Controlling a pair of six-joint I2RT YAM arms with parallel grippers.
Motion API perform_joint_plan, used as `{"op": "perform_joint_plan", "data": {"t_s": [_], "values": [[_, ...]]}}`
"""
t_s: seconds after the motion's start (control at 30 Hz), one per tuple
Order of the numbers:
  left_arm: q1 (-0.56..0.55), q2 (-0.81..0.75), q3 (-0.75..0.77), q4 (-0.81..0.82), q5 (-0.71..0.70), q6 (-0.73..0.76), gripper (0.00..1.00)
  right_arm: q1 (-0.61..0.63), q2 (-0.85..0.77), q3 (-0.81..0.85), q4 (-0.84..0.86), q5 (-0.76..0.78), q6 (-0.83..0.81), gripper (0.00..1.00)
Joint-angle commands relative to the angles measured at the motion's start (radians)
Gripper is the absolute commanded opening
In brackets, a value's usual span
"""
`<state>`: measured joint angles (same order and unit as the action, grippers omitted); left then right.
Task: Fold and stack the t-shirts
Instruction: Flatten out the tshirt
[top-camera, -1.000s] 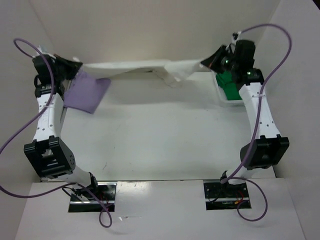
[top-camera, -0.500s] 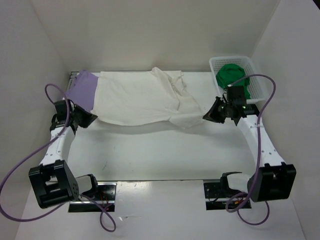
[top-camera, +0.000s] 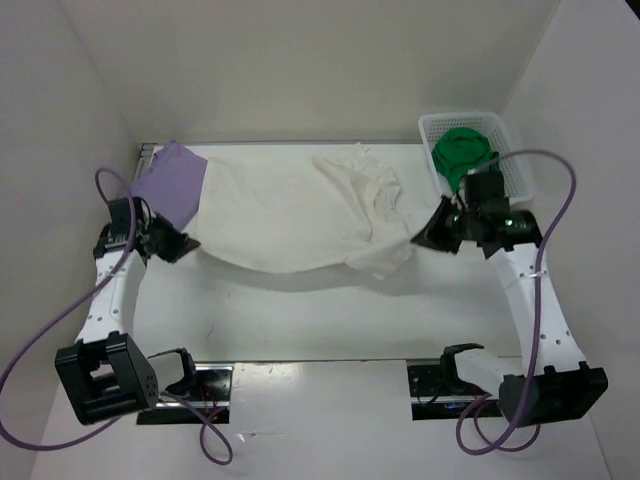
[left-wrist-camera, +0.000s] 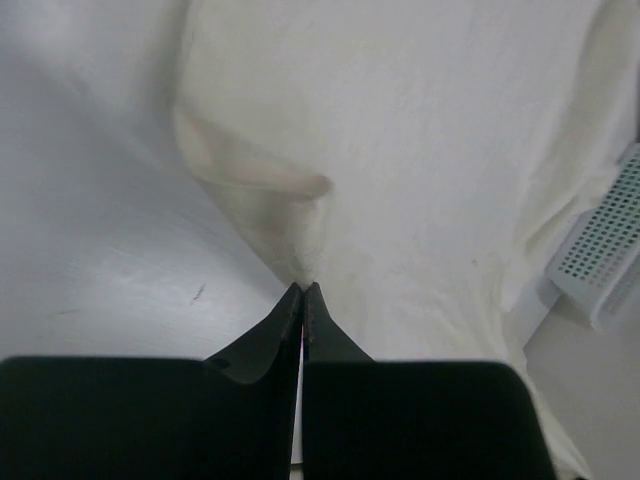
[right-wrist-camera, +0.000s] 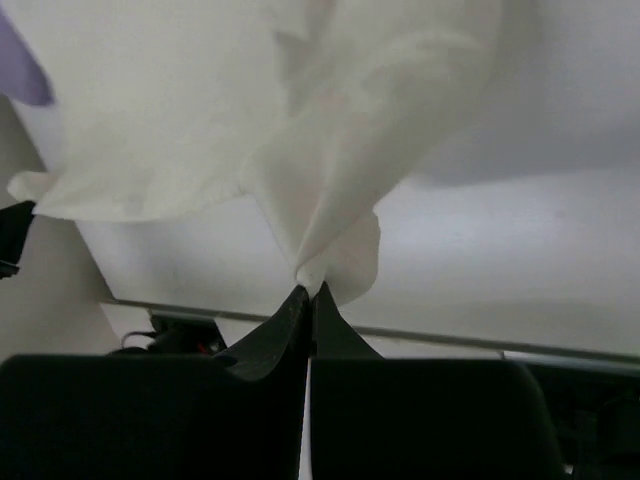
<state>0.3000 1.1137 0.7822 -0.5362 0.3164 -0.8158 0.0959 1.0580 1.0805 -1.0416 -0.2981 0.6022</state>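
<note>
Top external view shows the cream shirt spread across the far half of the table, its near edge lifted between the two arms. The left gripper is clamped on the shirt's left corner and the right gripper on its bunched right corner (each wrist view shows cloth caught at closed fingertips). The purple shirt lies far left beside it, and the green shirt sits in the basket, far right.

Bright, even light from above, a soft shadow beneath the cream shirt, both wrist views slightly blurred.
</note>
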Motion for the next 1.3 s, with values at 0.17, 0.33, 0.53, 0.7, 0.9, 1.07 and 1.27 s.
{"op": "perform_joint_plan", "data": {"t_s": [0.17, 0.33, 0.53, 0.7, 0.9, 1.07, 1.27], "values": [[-0.042, 0.227, 0.812, 0.065, 0.104, -0.014, 0.00, 0.042, 0.323, 1.068, 0.100, 0.175, -0.073, 0.00], [-0.042, 0.267, 1.122, 0.180, 0.150, -0.120, 0.00, 0.088, 0.468, 1.559, 0.150, 0.214, -0.076, 0.00], [-0.022, 0.299, 1.394, 0.131, 0.069, -0.097, 0.00, 0.088, 0.450, 1.650, 0.372, 0.296, -0.076, 0.00], [-0.022, 0.348, 1.354, 0.131, 0.035, -0.079, 0.00, 0.088, 0.552, 1.725, 0.406, 0.379, -0.119, 0.00], [-0.042, 0.396, 1.109, 0.238, -0.059, -0.059, 0.00, -0.007, 0.846, 1.727, 0.413, 0.234, -0.107, 0.00], [-0.081, 0.570, 1.069, 0.278, -0.083, -0.059, 0.00, -0.016, 1.042, 1.773, 0.413, 0.205, -0.107, 0.00], [-0.093, 0.728, 1.235, 0.288, -0.074, -0.071, 0.00, -0.025, 1.103, 1.793, 0.546, 0.180, -0.059, 0.00]]}}
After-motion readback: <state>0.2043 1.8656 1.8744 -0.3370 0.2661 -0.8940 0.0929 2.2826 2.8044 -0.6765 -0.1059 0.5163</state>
